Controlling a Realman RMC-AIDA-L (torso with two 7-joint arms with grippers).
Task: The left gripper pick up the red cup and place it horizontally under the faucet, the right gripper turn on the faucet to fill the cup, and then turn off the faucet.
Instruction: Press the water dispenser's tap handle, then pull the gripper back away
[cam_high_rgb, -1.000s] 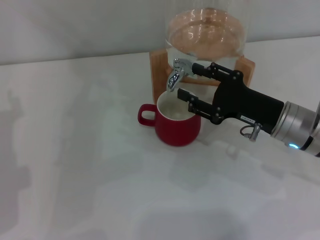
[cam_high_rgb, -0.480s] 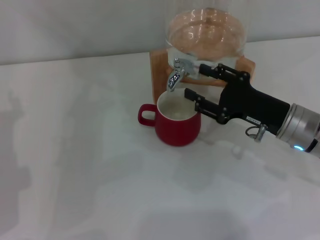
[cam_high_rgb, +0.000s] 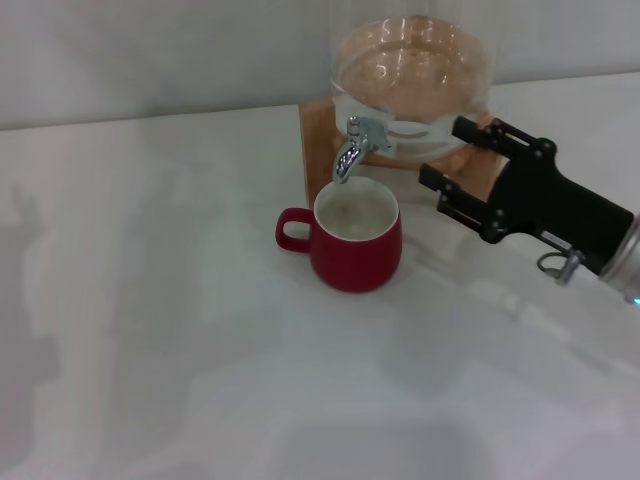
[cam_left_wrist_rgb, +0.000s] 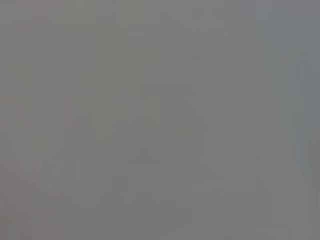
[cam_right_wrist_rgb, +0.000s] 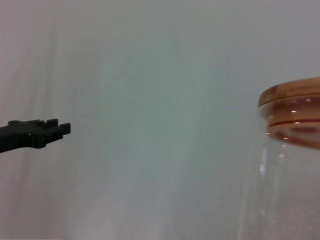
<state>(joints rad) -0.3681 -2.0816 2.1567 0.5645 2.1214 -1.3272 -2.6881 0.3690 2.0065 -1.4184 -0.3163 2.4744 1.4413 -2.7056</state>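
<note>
The red cup (cam_high_rgb: 355, 245) stands upright on the white table, handle to the left, its white inside showing, right under the chrome faucet (cam_high_rgb: 354, 146). The faucet sticks out of the clear glass jar (cam_high_rgb: 412, 75) in its wooden stand (cam_high_rgb: 318, 140). My right gripper (cam_high_rgb: 443, 154) is open and empty, to the right of the faucet and cup, touching neither. One of its fingers (cam_right_wrist_rgb: 37, 135) shows in the right wrist view, with the jar (cam_right_wrist_rgb: 292, 165) and its wooden lid. My left gripper is out of view; the left wrist view shows only grey.
The white table (cam_high_rgb: 180, 330) spreads wide to the left and front of the cup. A pale wall runs behind the jar.
My right gripper has pulled back to the right, away from the faucet and the cup's rim. The cup has not moved.
</note>
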